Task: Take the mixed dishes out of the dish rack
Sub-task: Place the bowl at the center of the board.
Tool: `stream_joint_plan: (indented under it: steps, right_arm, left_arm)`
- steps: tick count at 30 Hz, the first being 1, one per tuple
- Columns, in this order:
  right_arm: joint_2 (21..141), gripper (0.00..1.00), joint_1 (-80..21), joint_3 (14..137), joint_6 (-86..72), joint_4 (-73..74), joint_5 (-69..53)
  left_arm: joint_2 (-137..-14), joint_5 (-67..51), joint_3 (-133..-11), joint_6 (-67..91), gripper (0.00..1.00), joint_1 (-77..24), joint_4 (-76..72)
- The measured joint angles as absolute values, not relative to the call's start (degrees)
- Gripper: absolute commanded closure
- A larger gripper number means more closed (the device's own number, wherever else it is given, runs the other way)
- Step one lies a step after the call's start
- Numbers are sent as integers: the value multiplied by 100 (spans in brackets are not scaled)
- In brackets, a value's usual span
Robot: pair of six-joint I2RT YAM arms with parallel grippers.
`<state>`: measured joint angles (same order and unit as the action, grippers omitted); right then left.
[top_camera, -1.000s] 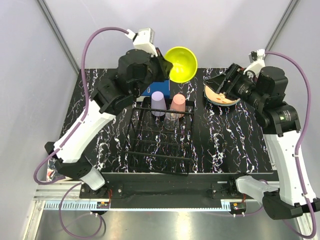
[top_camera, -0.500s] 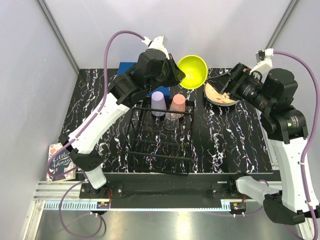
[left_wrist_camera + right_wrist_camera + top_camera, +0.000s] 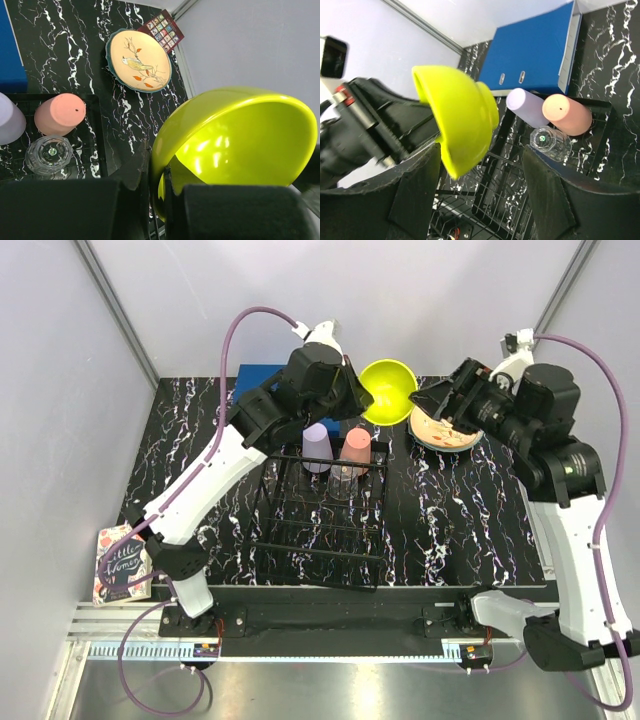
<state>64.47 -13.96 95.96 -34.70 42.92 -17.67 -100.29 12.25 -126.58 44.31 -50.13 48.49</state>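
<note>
My left gripper is shut on the rim of the yellow bowl and holds it tilted in the air beyond the rack's far right corner; the pinch shows in the left wrist view on the bowl. My right gripper is open and empty just right of the bowl, its fingers spread in front of the bowl. The black wire dish rack holds an upturned lilac cup, a salmon-pink cup and a clear glass at its far end.
A peach plate with a teal rim and a bird picture lies on the table under my right gripper. A blue binder lies behind the rack. A book sits at the table's near left edge.
My left arm has swung the yellow bowl to the right and lower, close to my right gripper. My right gripper has hardly moved, still open.
</note>
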Motion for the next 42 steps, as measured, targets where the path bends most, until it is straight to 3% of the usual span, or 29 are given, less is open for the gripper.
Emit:
stream_joint_plan:
  steps: [5, 7, 8, 9, 11, 14, 17, 18, 20, 21, 22, 24, 30, 36, 42]
  right_arm:
    - [6705, 27, -1435, 9605, -3378, 4327, -1763]
    - [6842, 35, -1472, 9690, -3308, 4438, -1761]
    - [6882, 57, -1494, 9719, -3284, 4473, -1758]
    - [6969, 68, -1516, 9773, -3245, 4539, -1752]
    - [7089, 86, -1551, 9826, -3065, 4622, -1747]
    - [7225, 100, -1632, 9832, -2615, 4998, -1481]
    - [7404, 100, -1684, 9896, -2443, 5304, -1245]
    - [7448, 100, -1693, 9909, -2427, 5349, -1205]
    - [7544, 100, -1721, 9992, -2408, 5476, -1109]
    - [7592, 100, -1728, 10068, -2410, 5533, -1050]
    - [7649, 100, -1730, 10197, -2416, 5642, -965]
    - [7865, 100, -1686, 10624, -2482, 5942, -790]
    - [8567, 100, -847, 12339, -2832, 6121, -685]
    - [9668, 100, 779, 12914, -3492, 6099, -1028]
    - [11192, 100, 1616, 13308, -3557, 6364, -537]
  left_arm:
    - [-10114, 1223, -12658, 4445, 100, -5096, 4858]
    - [-10149, 1221, -12658, 4447, 100, -5131, 4860]
    - [-10165, 1221, -12658, 4447, 100, -5144, 4862]
    - [-10180, 1225, -12658, 4445, 100, -5175, 4862]
    - [-10202, 1304, -12658, 4425, 100, -5225, 4890]
    - [-10217, 1428, -12630, 4342, 100, -5264, 5006]
    - [-10217, 1616, -12547, 4294, 100, -5332, 5009]
    - [-10217, 1675, -12525, 4289, 90, -5336, 5011]
    - [-10217, 1739, -12497, 4248, 63, -5345, 4993]
    - [-10213, 1739, -12492, 4230, 37, -5345, 4958]
    - [-10171, 1726, -12466, 4211, 20, -5352, 4882]
    - [-9953, 1717, -12368, 4056, 1, -5391, 4657]
    - [-8381, 2073, -11496, 3813, 1, -5286, 4423]
    - [-6709, 2344, -10562, 3586, 1, -5190, 4139]
    - [-5760, 2423, -9666, 3400, 1, -5190, 4060]
